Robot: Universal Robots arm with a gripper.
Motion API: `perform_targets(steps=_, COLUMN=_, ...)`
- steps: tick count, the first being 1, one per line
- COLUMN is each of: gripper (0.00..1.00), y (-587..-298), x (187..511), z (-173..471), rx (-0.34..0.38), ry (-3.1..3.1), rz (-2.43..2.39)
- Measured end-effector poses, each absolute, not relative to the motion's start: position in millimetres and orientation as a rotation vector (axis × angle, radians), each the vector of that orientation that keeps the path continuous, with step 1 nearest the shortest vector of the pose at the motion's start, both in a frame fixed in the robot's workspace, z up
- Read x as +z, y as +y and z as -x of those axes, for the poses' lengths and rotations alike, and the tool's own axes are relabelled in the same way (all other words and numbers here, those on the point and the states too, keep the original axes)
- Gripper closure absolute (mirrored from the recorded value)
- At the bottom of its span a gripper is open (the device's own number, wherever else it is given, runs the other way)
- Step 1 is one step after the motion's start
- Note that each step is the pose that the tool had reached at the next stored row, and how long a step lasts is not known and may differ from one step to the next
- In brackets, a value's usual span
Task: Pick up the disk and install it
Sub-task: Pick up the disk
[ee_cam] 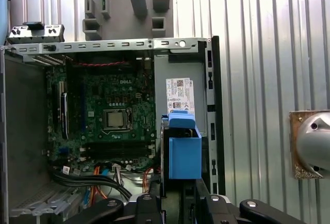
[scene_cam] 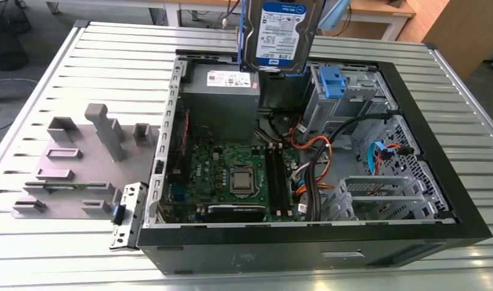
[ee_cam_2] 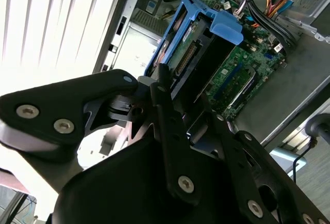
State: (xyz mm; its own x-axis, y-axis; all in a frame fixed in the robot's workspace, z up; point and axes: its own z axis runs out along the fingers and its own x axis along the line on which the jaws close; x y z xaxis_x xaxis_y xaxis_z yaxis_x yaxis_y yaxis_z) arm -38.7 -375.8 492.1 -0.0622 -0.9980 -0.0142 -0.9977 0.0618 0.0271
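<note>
1. The black jaws are clamped on one end of the disk (ee_cam_2: 192,46).
2. The disk hangs upright above the open computer case (scene_cam: 311,239), over its grey power supply (scene_cam: 222,91).
3. The case lies on the slatted tabletop (scene_cam: 108,60).

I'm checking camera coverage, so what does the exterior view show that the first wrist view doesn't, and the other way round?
Exterior view: the disk's labelled face, held above the computer case, plus the blue bracket in the drive bay. First wrist view: the hand gripping the disk edge-on, blue tab forward. Both: the circuit board and the power supply.
</note>
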Motion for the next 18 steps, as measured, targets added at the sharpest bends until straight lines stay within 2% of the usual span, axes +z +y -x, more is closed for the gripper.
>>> perform_targets(steps=18, gripper=0.65, y=-392, x=492, z=39, rx=-0.046, ry=-2.283, rz=-2.146)
